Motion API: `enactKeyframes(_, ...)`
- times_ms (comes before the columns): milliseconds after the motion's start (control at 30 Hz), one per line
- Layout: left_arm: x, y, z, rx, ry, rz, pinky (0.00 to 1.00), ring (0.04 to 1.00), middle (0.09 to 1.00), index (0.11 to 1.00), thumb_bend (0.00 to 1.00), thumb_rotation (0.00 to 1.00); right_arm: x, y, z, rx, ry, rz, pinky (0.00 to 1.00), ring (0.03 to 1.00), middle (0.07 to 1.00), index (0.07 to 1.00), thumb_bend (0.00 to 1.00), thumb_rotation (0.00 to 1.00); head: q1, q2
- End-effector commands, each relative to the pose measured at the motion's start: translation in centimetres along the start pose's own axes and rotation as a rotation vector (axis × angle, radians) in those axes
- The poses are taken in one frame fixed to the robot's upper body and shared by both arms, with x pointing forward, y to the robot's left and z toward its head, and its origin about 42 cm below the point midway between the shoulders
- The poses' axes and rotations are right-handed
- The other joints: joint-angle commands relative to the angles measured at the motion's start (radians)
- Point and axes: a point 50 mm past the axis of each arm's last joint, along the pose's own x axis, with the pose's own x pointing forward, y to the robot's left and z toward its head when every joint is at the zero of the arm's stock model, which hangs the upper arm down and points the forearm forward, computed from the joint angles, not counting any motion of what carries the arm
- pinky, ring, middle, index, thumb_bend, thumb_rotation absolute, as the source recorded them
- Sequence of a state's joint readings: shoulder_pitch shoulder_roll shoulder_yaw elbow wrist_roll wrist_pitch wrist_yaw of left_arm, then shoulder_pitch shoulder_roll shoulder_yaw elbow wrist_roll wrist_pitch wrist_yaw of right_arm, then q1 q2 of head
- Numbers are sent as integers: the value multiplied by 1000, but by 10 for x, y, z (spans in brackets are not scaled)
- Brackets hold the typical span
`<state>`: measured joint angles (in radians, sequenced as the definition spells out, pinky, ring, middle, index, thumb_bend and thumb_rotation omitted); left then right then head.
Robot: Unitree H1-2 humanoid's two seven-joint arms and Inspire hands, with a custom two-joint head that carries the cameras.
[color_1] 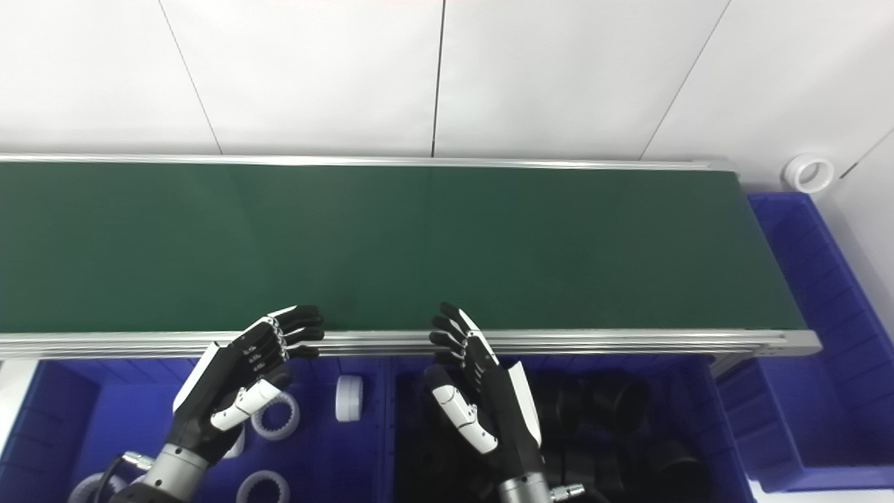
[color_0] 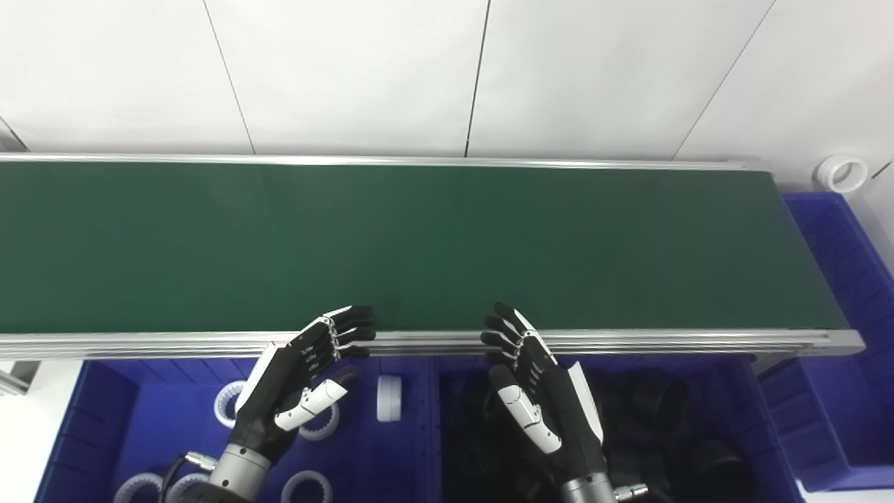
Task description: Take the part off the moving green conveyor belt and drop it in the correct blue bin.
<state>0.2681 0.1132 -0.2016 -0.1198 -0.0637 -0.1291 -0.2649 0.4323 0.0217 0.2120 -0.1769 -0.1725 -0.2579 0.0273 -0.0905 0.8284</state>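
No part on the belt [color_0: 419, 244] yet — nothing picked. Both hands, left [color_0: 297, 384] and right [color_0: 541, 391], wait empty, fingers [color_0: 353, 323] apart, tips at the belt's edge — bins [color_0: 105, 419] below.

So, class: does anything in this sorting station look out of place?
Yes: one white ring lies on the floor beyond the belt's far right corner, outside every blue bin, while other white rings sit in the near left bin.

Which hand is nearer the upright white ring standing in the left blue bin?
Left. The left hand hovers just left of the white ring, its thumb reaching toward it. The right hand hangs farther right, over the bin of black parts.
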Motion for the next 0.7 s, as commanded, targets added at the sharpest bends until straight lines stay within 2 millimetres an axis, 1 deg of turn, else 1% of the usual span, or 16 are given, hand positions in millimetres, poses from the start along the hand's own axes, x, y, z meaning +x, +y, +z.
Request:
enactKeyframes(0, 5, -1, 9, 9, -46, 1, 692, 767, 803, 792, 815, 602, 2, 0, 8, 5, -28, -3, 738, 820, 858, 910, 529, 759, 4, -1)
enactKeyframes(100, 4, -1, 8, 12, -46, -1, 687, 764, 805, 797, 786, 587, 2, -1, 8, 6, -29, -2, 738, 823, 866, 914, 524, 749, 6, -2)
enactKeyframes(300, 3, -2, 8, 21, -50, -6, 686, 763, 806, 798, 765, 579, 0, -1, 6, 11, -29, 2, 739, 826, 871, 916, 525, 744, 8, -11)
enactKeyframes(467, 3, -3, 8, 23, -47, -7, 676, 756, 803, 791, 803, 592, 0, 0, 6, 16, -29, 0, 737, 825, 871, 914, 522, 733, 9, -16)
enactKeyframes(667, 2, -5, 8, 40, -49, -6, 673, 754, 799, 785, 816, 590, -1, -1, 5, 13, -26, -1, 733, 821, 867, 911, 535, 741, 14, -24)
